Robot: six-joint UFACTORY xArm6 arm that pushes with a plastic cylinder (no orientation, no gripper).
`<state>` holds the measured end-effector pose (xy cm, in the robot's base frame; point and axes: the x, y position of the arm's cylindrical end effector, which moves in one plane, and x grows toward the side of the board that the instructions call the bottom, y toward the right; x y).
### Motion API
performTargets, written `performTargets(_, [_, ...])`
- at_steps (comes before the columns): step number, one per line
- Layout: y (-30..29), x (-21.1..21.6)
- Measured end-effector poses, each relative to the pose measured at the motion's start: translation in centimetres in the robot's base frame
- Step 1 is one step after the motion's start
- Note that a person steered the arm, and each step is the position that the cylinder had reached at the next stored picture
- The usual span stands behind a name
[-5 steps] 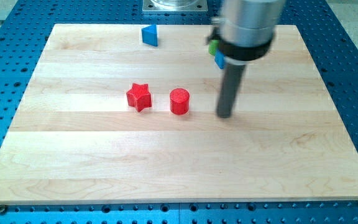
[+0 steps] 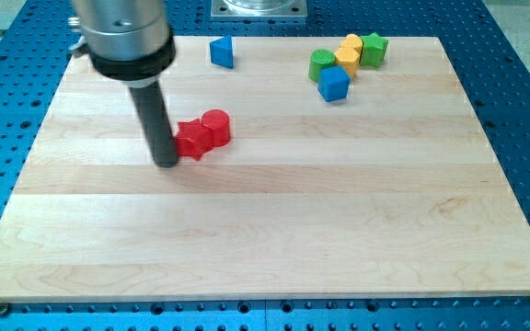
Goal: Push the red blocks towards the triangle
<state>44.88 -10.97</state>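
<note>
Camera view: tip (image 2: 167,164) touching red star (image 2: 191,140) on its left; red cylinder (image 2: 216,127) pressed against star's right. Blue triangle (image 2: 221,51) well apart, toward top. Placed to shove both together. No fingers, only rod.

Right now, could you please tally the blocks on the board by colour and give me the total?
Red: 2, a star and a cylinder, touching each other
Blue: 2, a triangle and a cube
Green: 2, one at the cluster's left and one at its right
Yellow: 2
Total: 8 blocks
</note>
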Motion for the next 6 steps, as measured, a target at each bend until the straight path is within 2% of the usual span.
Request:
performTargets(1, [3.6, 0.2])
performTargets(2, [7.0, -2.3])
performTargets(3, [8.6, -6.0])
performTargets(4, [8.3, -12.0])
performTargets(5, [7.7, -13.3])
performTargets(6, [11.6, -11.2])
